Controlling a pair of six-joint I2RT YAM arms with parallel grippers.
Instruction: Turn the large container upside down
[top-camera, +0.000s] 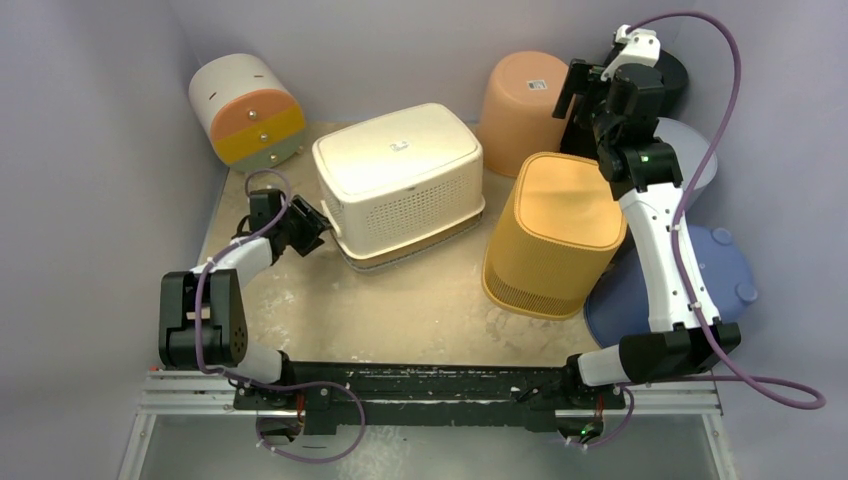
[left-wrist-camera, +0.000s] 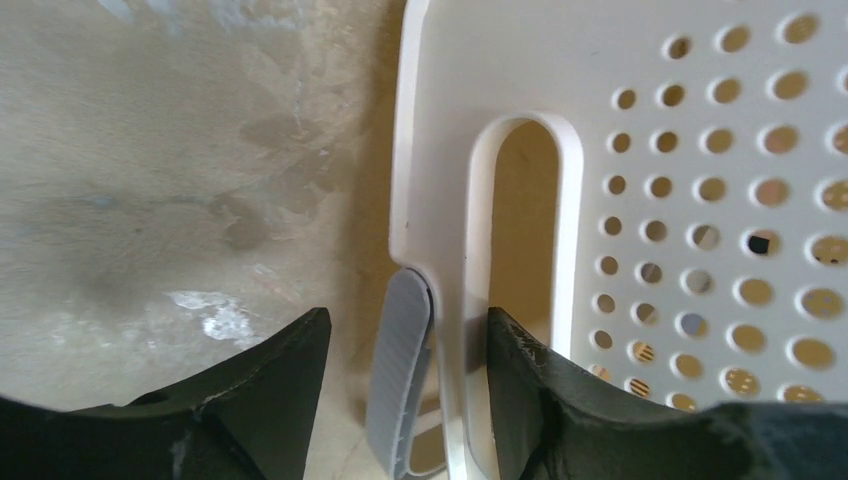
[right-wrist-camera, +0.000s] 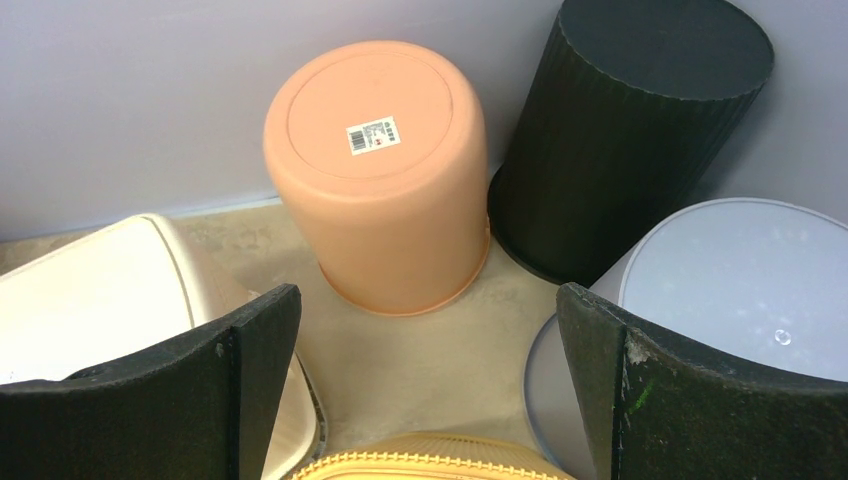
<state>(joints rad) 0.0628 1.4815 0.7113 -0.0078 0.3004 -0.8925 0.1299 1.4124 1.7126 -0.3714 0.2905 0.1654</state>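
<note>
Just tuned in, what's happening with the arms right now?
The left gripper sits at the cream basket's end handle, jaws open astride it, not clamped. The basket lies bottom up on the table. The right gripper hangs open near the orange tub at the back, holding nothing.

Smooth cream plastic container (top-camera: 400, 170); scuffed matt table (top-camera: 400, 310)

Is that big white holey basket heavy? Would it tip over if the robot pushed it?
Probably light: the white basket has thin walls full of holes. It likely slides rather than tips, sitting wide and low on the table.
</note>
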